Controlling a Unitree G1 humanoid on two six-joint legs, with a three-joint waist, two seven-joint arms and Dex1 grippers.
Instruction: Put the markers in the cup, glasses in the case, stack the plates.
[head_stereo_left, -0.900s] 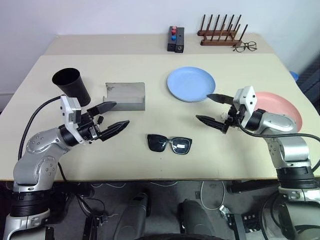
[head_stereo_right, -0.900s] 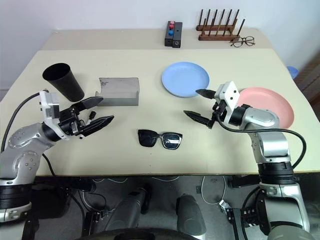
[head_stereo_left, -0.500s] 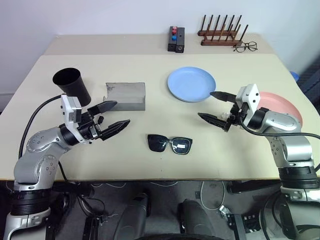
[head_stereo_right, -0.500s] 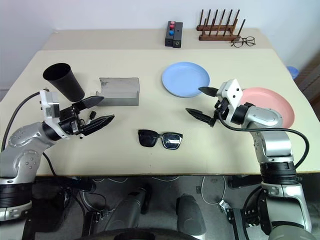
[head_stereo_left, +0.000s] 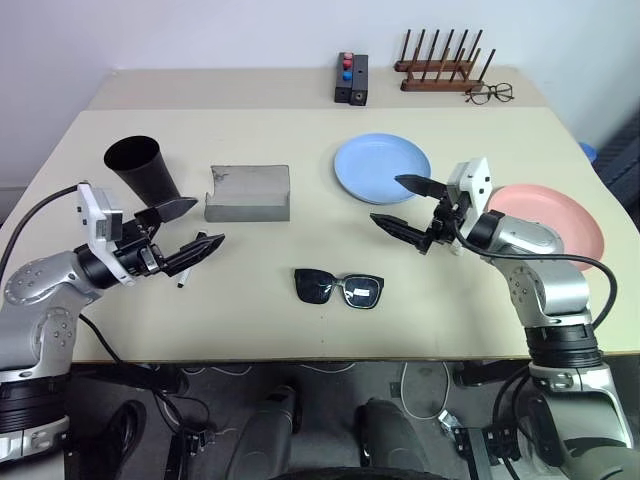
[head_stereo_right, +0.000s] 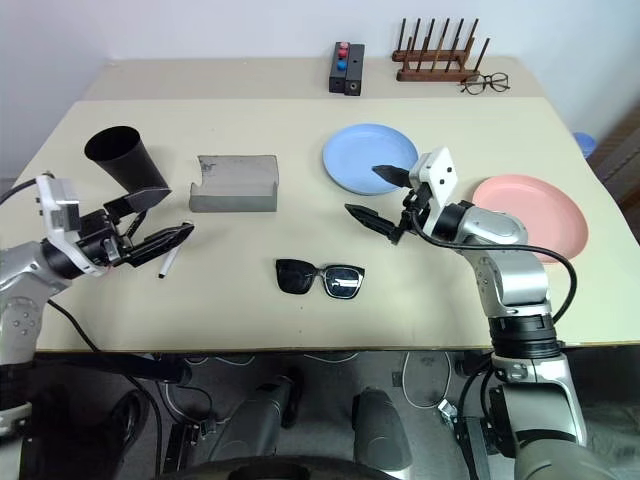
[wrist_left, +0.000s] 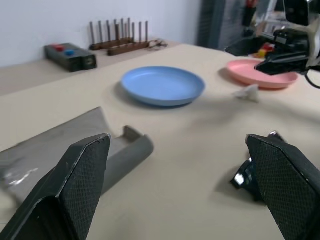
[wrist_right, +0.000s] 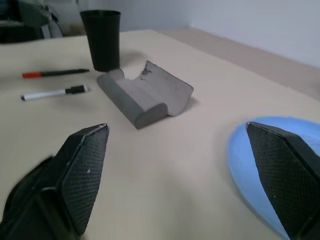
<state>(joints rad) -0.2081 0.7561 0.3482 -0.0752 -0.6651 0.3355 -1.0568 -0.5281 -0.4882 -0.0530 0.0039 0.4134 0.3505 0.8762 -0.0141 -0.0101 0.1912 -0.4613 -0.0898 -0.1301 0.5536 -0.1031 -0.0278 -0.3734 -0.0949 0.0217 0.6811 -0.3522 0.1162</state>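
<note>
Grey case lies open on the table, black cup left of it, two markers beside, blue plate near, right end effector spread wide.

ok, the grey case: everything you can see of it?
The case is flat, grey and felt-like, lying on the table with its rounded edge toward the robot and a notch in one rim. It looks open. It sits between the black cup and the blue plate. Nothing touches it.

My arms are silver metal with black joints and black cables; white camera blocks sit behind my black, pointed, texture-padded fingers.
</note>
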